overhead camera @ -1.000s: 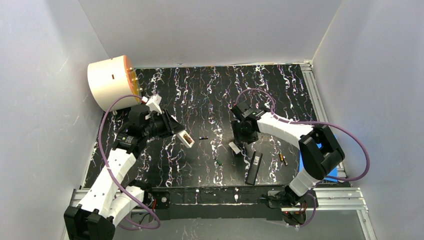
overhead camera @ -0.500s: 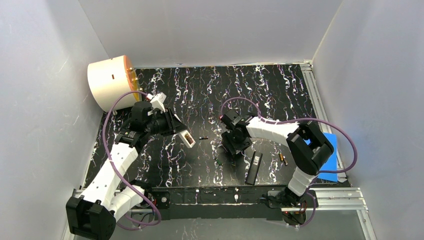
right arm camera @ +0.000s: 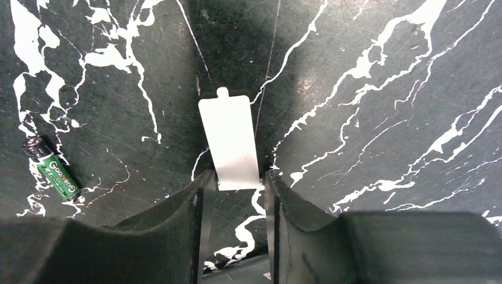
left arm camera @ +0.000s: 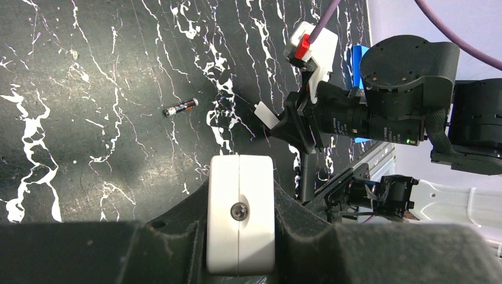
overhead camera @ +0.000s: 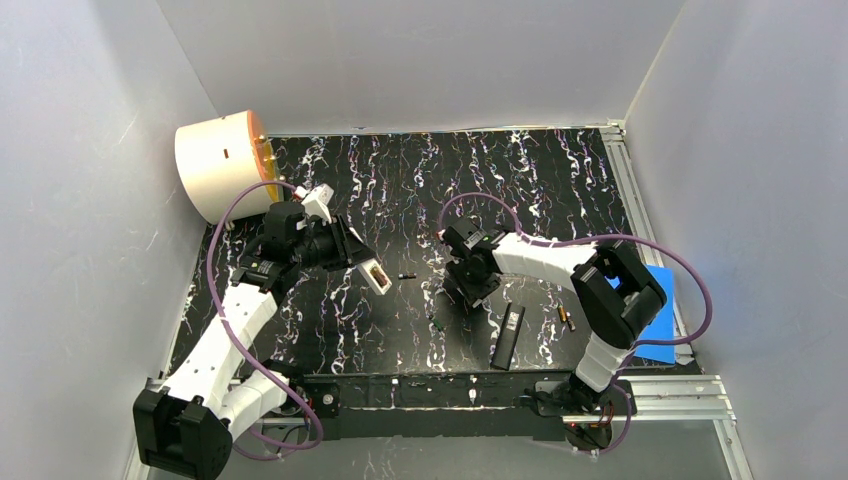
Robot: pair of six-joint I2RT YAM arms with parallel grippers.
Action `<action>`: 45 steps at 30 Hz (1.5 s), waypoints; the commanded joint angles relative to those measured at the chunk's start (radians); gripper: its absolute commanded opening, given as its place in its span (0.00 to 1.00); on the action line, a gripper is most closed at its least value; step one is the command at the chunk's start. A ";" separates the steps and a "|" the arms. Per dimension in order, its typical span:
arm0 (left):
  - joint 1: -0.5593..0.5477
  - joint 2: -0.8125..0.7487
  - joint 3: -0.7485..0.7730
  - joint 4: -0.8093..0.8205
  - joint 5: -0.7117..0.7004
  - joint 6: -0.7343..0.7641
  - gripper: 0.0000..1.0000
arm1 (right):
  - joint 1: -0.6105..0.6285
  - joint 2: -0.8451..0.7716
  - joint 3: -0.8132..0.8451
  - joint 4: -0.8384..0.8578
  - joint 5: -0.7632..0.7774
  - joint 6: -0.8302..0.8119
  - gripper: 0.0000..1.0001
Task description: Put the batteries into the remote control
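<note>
Shifted leftward since a second ago: right gripper (overhead camera: pixel 468 283), now low over the black marbled table (overhead camera: pixel 400 190) near its middle; left arm barely changed. Pinched between the right fingers (right arm camera: pixel 177 225) by one short end: a white battery cover (right arm camera: pixel 231 142), tab end pointing away. Clamped in the left gripper (overhead camera: pixel 350 258), fingers pressed against its sides: a white remote control (overhead camera: pixel 373 276), raised off the table, battery bay open to the overhead camera. Loose on the table, four batteries countable from above: a black-and-gold battery (overhead camera: pixel 407 275) just beyond the held remote, a green battery (overhead camera: pixel 437 325) near the right gripper, two batteries side by side well off to the right; any others too small to make out. Also one black remote (overhead camera: pixel 508 337) lying flat near the front edge and one cream drum (overhead camera: pixel 220 165) at the far left corner. Risks from here: cover slipping out of so thin a pinch; round cells rolling away at a brush from a finger; no free right fingers for a cell before setting the cover down; a dropped cover landing on the green battery.
</note>
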 commanded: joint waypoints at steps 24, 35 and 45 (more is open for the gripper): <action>-0.009 0.163 -0.069 0.190 0.162 -0.094 0.00 | 0.006 -0.120 -0.020 0.051 0.004 0.043 0.29; -0.146 0.355 -0.024 0.340 0.119 -0.104 0.00 | 0.007 -0.272 -0.014 0.049 -0.204 0.071 0.29; -0.192 0.424 -0.004 0.449 0.104 -0.153 0.00 | 0.025 -0.337 0.012 0.101 -0.342 0.111 0.29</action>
